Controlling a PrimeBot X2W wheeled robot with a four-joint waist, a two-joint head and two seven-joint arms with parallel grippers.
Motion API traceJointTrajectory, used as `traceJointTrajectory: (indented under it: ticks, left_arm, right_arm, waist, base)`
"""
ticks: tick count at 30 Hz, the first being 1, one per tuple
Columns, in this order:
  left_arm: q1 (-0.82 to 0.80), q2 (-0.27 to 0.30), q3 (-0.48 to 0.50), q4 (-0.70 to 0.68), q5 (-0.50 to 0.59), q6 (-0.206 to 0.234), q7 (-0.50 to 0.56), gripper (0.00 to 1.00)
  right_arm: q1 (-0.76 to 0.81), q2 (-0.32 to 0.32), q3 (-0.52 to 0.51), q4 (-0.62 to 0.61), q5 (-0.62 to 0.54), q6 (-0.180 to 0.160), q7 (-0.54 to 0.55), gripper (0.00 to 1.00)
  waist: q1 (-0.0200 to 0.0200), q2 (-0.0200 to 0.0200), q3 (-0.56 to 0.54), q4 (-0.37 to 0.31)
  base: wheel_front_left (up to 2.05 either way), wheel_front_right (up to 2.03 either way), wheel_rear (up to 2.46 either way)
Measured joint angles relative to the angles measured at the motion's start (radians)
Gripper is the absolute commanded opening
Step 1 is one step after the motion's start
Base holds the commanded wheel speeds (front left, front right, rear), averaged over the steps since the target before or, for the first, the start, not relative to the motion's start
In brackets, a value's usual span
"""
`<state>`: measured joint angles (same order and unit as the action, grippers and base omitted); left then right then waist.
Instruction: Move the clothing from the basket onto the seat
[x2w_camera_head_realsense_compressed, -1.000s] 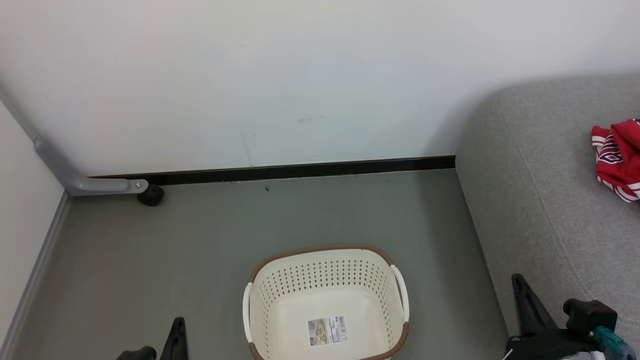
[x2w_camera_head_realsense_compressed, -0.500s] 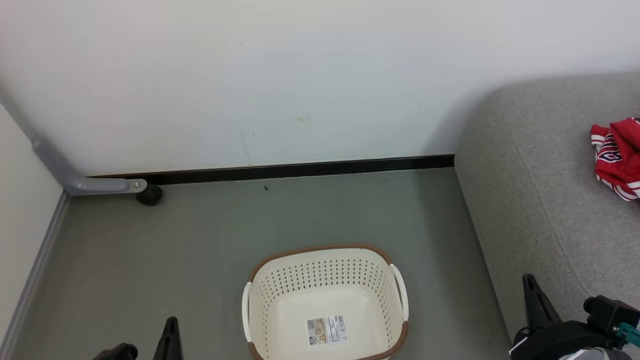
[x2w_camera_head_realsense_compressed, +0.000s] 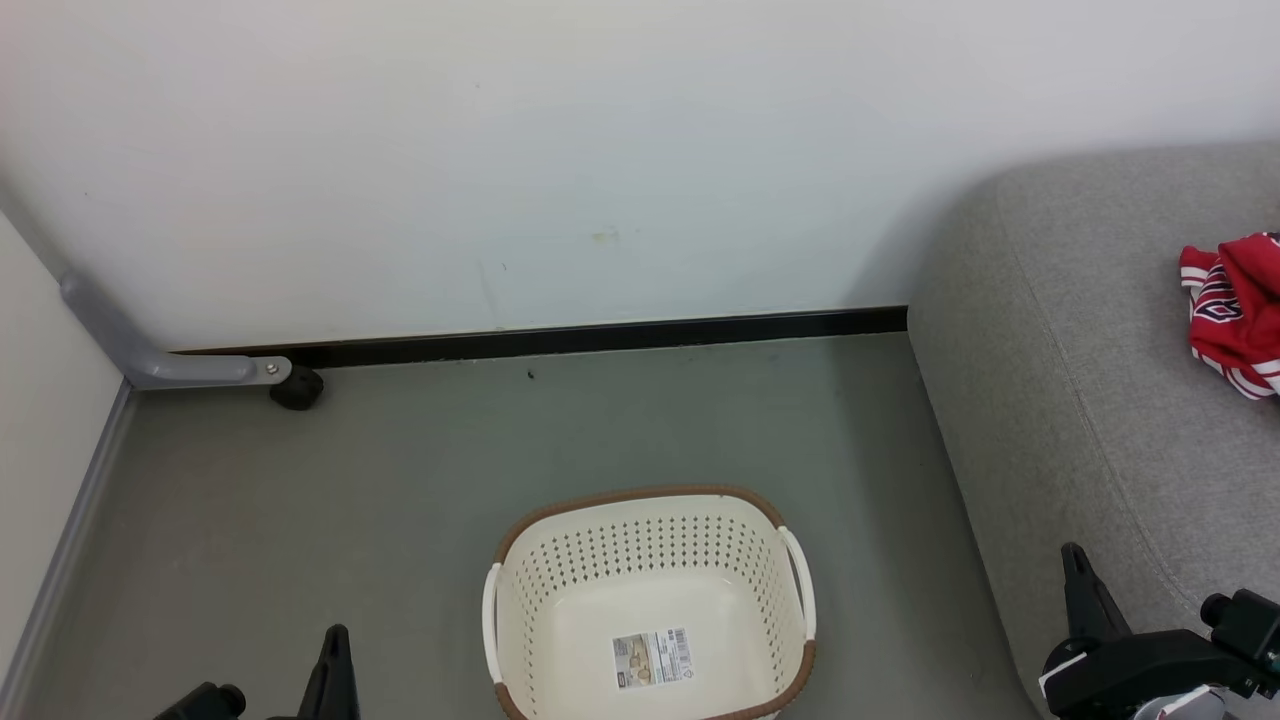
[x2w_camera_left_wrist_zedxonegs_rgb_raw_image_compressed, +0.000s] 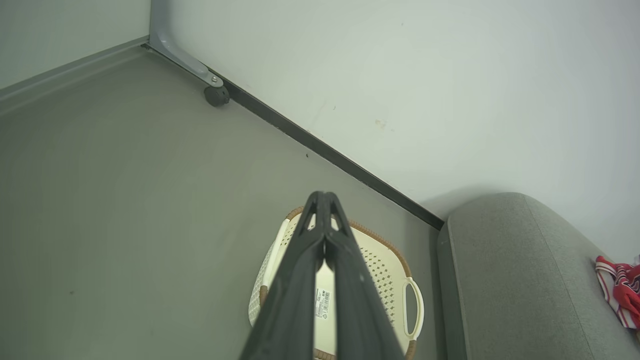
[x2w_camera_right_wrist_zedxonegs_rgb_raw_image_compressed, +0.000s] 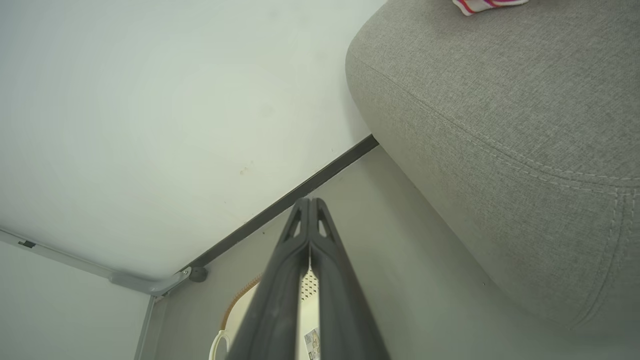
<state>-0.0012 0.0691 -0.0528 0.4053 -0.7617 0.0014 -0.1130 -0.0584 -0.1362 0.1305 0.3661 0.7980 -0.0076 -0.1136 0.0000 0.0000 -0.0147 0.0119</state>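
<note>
Though shut and empty, left fingers (x2w_camera_left_wrist_zedxonegs_rgb_raw_image_compressed: 323, 198), right fingers (x2w_camera_right_wrist_zedxonegs_rgb_raw_image_compressed: 307, 202); one basket (x2w_camera_head_realsense_compressed: 640, 495), one seat (x2w_camera_head_realsense_compressed: 1100, 350), one clothing (x2w_camera_head_realsense_compressed: 1235, 312) heap.

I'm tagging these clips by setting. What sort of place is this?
Probably a corner of an indoor room, perhaps a living-room mock-up: a grey fabric sofa against a plain white wall, and a laundry basket on a bare grey floor.
</note>
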Motion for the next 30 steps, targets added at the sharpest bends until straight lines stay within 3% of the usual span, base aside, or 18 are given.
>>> traceJointTrajectory:
  ticks: [30]
  left_arm:
    - [-0.033, -0.012, 0.065, -0.048, -0.380, -0.056, 0.107, 0.00]
  right_arm:
    - [-0.011, 0.043, -0.124, -0.029, 0.367, 0.058, 0.106, 0.00]
  waist:
    - [0.0000, 0.0000, 0.008, -0.006]
  base:
    - [0.00, 0.00, 0.00]
